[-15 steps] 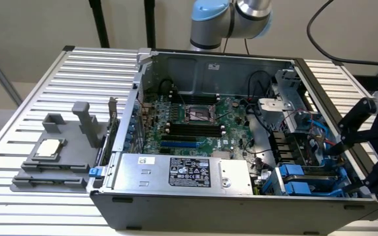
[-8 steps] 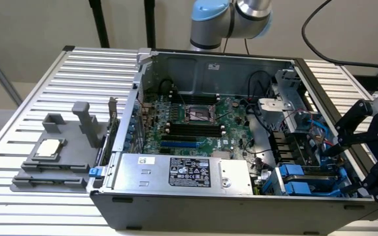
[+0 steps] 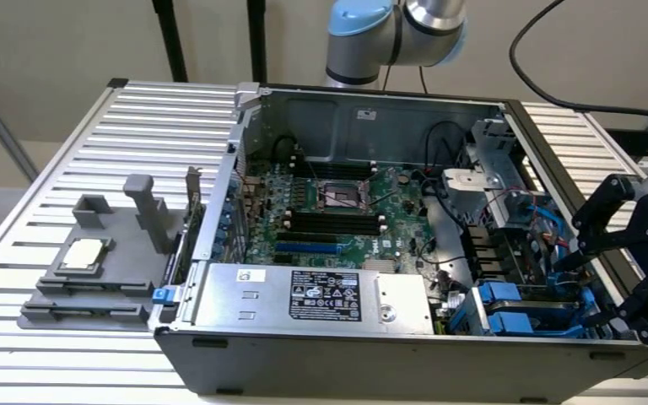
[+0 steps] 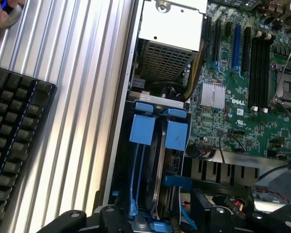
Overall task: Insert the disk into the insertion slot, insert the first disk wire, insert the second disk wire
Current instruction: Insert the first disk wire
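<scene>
Black pincer [image 3: 613, 291], jaws spread wide and gripping nothing, straddles the slot [image 4: 157, 99] at the case [image 3: 414, 363] corner on the exterior view's right. Disk [image 4: 157, 162], in a blue carrier, stands on edge inside the slot, apparently seated. Wires: connection not discernible, judged outstanding. Case sits on ribbed counter [image 4: 87, 97].
</scene>
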Robot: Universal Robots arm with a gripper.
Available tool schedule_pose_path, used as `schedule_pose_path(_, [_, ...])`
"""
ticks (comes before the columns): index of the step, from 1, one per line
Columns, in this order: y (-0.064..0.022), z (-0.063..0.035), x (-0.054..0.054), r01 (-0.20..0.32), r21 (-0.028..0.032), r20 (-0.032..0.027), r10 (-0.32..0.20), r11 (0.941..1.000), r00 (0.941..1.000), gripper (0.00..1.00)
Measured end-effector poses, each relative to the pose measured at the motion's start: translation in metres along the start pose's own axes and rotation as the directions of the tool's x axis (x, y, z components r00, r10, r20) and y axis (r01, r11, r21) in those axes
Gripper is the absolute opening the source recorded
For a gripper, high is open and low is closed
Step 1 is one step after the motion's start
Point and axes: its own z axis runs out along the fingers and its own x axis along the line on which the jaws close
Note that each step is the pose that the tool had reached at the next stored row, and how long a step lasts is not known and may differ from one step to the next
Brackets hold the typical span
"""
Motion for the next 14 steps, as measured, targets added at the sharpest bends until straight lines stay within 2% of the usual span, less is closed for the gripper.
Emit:
schedule_pose_path(1, [-0.0003,0.0,0.0,0.005,0.0002,0.004,-0.005,1.0,1.0,0.58])
schedule_pose_path(2, [-0.0007,0.0,0.0001,0.011,0.0004,0.0084,-0.011,0.9999,0.9999,0.51])
schedule_pose_path(5, [-0.0018,0.0,0.0002,0.026,0.0018,0.023,-0.026,0.9997,0.9994,0.51])
schedule_pose_path(9, [-0.0032,0.0001,0.0005,0.045,0.006,0.0468,-0.045,0.999,0.9979,0.51])
schedule_pose_path(12, [-0.0038,0.0004,0.0006,0.06,0.0128,0.0629,-0.06,0.9981,0.9962,0.51])
schedule_pose_path(14, [-0.004,0.0006,0.0007,0.069,0.0207,0.0692,-0.07,0.9974,0.9951,0.51])
